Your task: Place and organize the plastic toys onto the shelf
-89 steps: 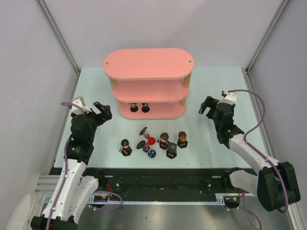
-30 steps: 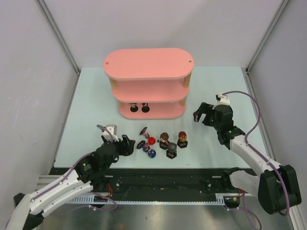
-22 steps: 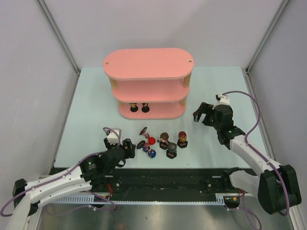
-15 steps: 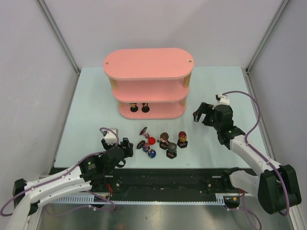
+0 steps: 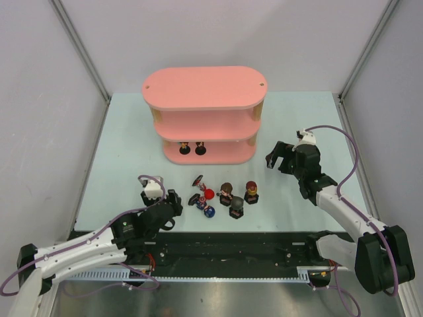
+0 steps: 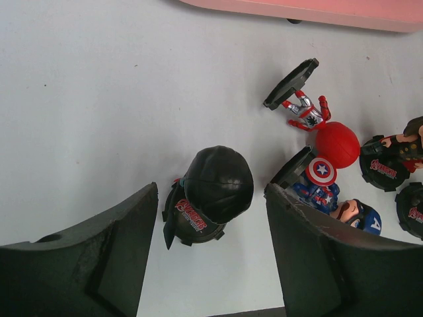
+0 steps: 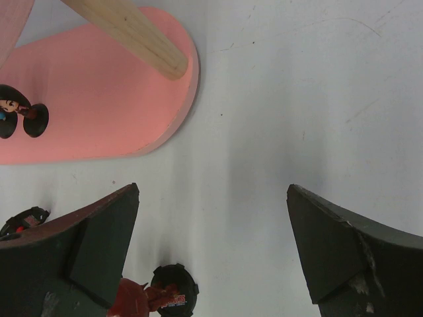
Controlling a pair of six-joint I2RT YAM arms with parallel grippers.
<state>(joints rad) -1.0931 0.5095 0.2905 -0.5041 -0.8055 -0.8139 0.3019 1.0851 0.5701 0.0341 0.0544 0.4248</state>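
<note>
The pink shelf (image 5: 203, 88) stands at the back, with two small toys (image 5: 185, 148) on its bottom board. Several plastic toys cluster on the table in front: a toppled red-headed one (image 5: 206, 193), a toppled blue-headed one (image 5: 207, 210), a dark-haired one (image 5: 226, 192) and a red-gold one (image 5: 251, 191). My left gripper (image 5: 173, 201) is low over the cluster's left end. In the left wrist view it (image 6: 211, 198) is open around an upright black-headed toy (image 6: 215, 191), with narrow gaps on both sides. My right gripper (image 5: 277, 157) hangs open over bare table (image 7: 213, 191).
The right wrist view shows the shelf's bottom board (image 7: 99, 99), a wooden post (image 7: 132, 33) and the red-gold toy (image 7: 149, 300) by the left finger. The pale table mat (image 5: 132, 132) ends at a black rail (image 5: 231, 244) in front. Grey walls stand on both sides.
My left gripper has moved far down and across to the toy cluster and its jaws have narrowed around the black-headed toy. The right arm has moved only slightly.
</note>
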